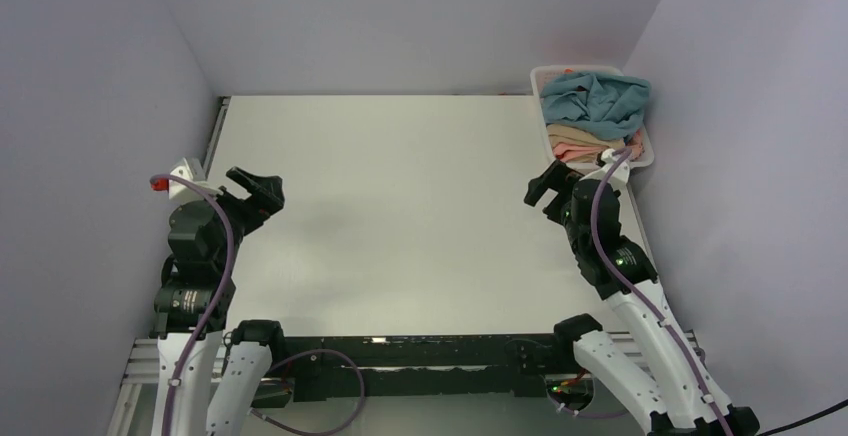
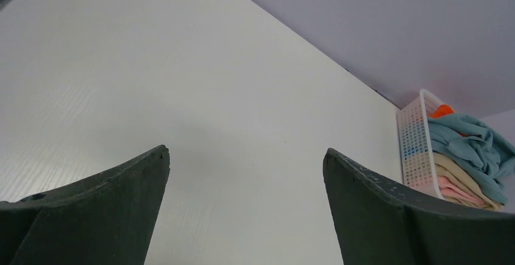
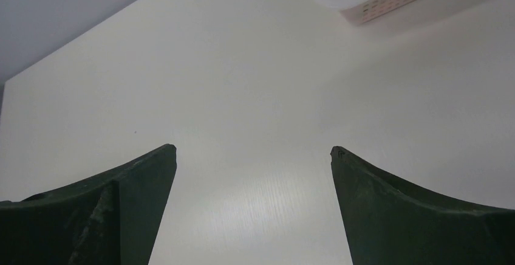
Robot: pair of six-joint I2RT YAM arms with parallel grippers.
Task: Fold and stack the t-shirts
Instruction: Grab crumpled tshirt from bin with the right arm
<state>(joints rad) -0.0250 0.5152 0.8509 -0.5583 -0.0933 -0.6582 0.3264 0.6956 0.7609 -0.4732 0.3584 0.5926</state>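
The t-shirts are piled in a white basket at the table's far right corner. A grey-blue shirt lies crumpled on top, over a tan one and a pale pink one; a bit of orange shows behind. The pile also shows in the left wrist view. No bright blue shirt shows. My left gripper is open and empty over the table's left side. My right gripper is open and empty, just in front of the basket.
The white table is walled at the back and both sides. The basket's near corner shows in the right wrist view. A black rail runs along the near edge between the arm bases.
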